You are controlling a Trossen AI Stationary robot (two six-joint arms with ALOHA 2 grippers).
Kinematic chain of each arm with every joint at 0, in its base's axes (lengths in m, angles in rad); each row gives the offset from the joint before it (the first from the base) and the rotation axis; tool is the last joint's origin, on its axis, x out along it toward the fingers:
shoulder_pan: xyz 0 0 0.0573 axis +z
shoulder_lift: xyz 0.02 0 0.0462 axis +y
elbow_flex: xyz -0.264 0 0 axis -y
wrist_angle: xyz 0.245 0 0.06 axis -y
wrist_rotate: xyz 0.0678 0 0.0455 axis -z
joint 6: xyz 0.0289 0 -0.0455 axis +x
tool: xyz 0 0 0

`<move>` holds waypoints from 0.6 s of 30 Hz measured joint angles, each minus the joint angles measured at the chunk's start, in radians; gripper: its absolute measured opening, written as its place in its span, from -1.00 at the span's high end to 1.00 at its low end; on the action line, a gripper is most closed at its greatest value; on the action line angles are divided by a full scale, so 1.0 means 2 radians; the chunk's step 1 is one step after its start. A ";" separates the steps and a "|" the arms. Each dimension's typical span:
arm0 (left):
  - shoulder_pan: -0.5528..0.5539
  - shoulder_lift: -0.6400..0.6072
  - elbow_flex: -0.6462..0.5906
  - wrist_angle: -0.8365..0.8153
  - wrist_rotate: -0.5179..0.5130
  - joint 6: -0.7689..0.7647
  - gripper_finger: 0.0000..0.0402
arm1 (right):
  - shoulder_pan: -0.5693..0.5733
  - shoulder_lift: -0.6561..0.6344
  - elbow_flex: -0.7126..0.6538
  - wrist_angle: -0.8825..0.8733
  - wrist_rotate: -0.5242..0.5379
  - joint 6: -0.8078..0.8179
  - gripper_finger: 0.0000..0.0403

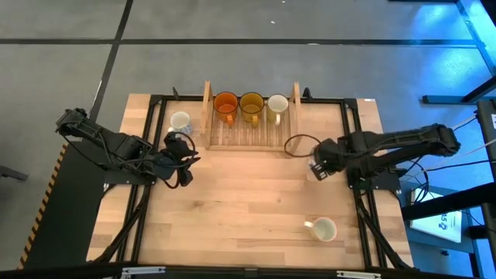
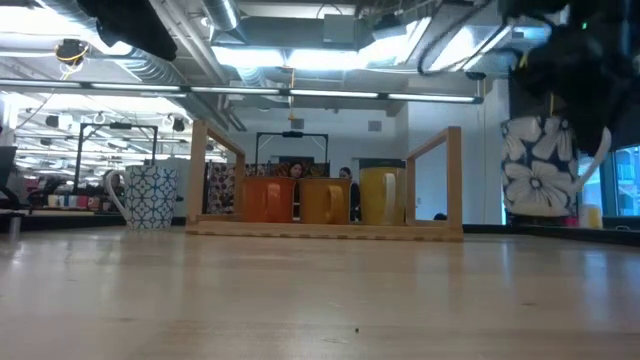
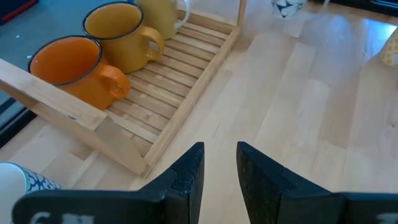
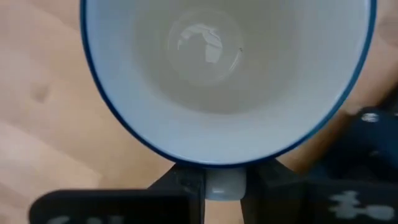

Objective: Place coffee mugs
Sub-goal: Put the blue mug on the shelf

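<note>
A wooden slatted tray [image 1: 249, 138] at the table's far side holds three upright mugs: orange [image 1: 225, 103], amber-yellow [image 1: 251, 103] and cream [image 1: 277, 105]. A white mug with a blue pattern [image 1: 180, 122] stands on the table left of the tray. A cream mug [image 1: 323, 229] stands near the table's near right corner. My right gripper [image 1: 316, 167], right of the tray, is shut on a white mug with a dark floral pattern [image 2: 540, 165]. My left gripper [image 3: 219, 177] is open and hovers over bare table in front of the tray's left end. My right gripper pinches the floral mug's handle [image 4: 225, 185] between its two fingers, just below the blue rim [image 4: 186, 158]. The mug is lifted clear of the table and roughly upright, with its mouth facing the wrist camera. In the low view it hangs below the dark gripper [image 2: 570, 60].
The tray has tall wooden end walls [image 1: 207, 99] and open slats in front of its mugs. A dark cable loop [image 1: 301, 145] lies near the tray's right end. Bare wood spans the table's middle and near side. Black frame rails [image 1: 353, 139] run along the table's sides.
</note>
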 joint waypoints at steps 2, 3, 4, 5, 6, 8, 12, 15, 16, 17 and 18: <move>0.000 0.000 0.000 0.000 0.000 0.020 0.56 | 0.024 0.011 0.013 0.007 0.003 0.016 0.79; 0.000 0.000 0.000 0.000 0.000 0.032 0.56 | 0.035 0.019 0.022 0.008 0.006 0.024 0.79; 0.000 0.000 0.000 0.000 0.000 0.043 0.56 | 0.045 0.029 0.032 0.010 0.009 0.025 0.79; 0.000 0.000 0.000 0.000 0.000 0.051 0.56 | 0.054 0.041 0.042 0.015 0.011 0.025 0.79; 0.000 0.000 0.000 0.000 0.000 0.054 0.56 | 0.061 0.054 0.051 0.020 0.013 0.021 0.79; 0.000 0.000 0.000 0.001 0.000 0.054 0.56 | 0.073 0.080 0.071 0.041 0.014 -0.008 0.79; 0.000 0.000 0.000 0.001 0.000 0.054 0.56 | 0.079 0.134 0.130 0.080 0.016 -0.052 0.79; 0.000 0.000 0.000 0.001 0.000 0.054 0.56 | 0.069 0.180 0.180 0.060 0.039 -0.066 0.79; 0.000 0.000 0.000 0.001 0.000 0.054 0.56 | 0.062 0.193 0.197 0.057 0.045 -0.066 0.79; 0.000 0.000 0.000 0.002 0.000 0.054 0.56 | 0.054 0.208 0.215 0.053 0.051 -0.066 0.79; 0.000 0.000 0.000 0.002 0.000 0.054 0.56 | 0.046 0.222 0.232 0.045 0.055 -0.066 0.79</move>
